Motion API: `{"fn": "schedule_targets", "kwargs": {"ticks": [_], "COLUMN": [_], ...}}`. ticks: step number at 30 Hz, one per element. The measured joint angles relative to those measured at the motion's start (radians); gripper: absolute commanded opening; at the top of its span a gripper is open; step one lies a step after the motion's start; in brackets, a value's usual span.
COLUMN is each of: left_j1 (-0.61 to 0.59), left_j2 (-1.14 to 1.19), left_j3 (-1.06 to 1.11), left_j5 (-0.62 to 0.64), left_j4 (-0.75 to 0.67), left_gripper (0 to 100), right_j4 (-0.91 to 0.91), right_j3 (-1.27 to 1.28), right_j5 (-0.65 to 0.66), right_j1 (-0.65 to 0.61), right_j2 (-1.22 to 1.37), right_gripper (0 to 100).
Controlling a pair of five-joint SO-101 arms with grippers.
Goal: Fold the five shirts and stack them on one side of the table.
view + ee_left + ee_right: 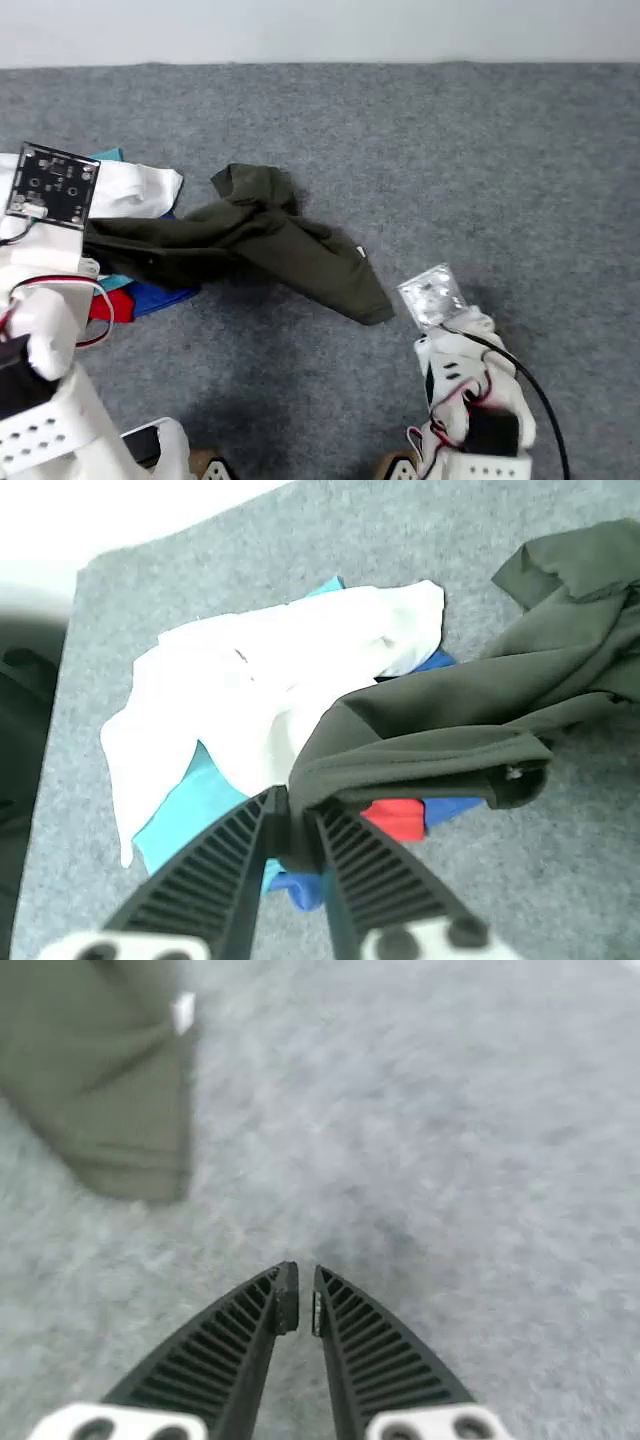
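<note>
Olive shirt [270,245]: crumpled, stretching from the pile at the bench's [480,160] left edge toward the middle.
Left tool [295,815]: clamped on that shirt's edge, above the pile.
Right tool [300,1300]: fingers together, holding nothing, over bare grey felt near the hem.
Pile: white shirt [250,680] atop teal shirt [188,792], blue shirt [450,807], red shirt [397,817].

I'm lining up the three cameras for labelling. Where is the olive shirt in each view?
High view: olive shirt spread left of centre.
Left wrist view: pinched in the left tool, beside the white shirt.
Right wrist view: its hem lies beyond the right tool.
Shared landmark: the hem's white tag, high and right wrist views.
</note>
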Motion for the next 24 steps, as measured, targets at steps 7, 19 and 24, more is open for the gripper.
{"fn": "schedule_targets", "kwargs": {"ticks": [7,19,24], "left_j1": [-0.003,-0.003,-0.003], "left_j2": [0.000,-0.003,-0.003], "left_j3": [0.006,0.061,0.061], "left_j5": [0.000,0.000,0.000], "left_j4": [0.000,0.000,0.000], "left_gripper": [1,1,1], "right_j4": [0.009,0.129,0.086], "right_j3": [-0.350,-0.882,-0.937], "right_j5": [0.002,-0.161,-0.213], "right_j1": [-0.064,-0.339,-0.448], "right_j2": [0.499,1.278,1.485], "right_gripper": [3.9,23.8,27.6]}}
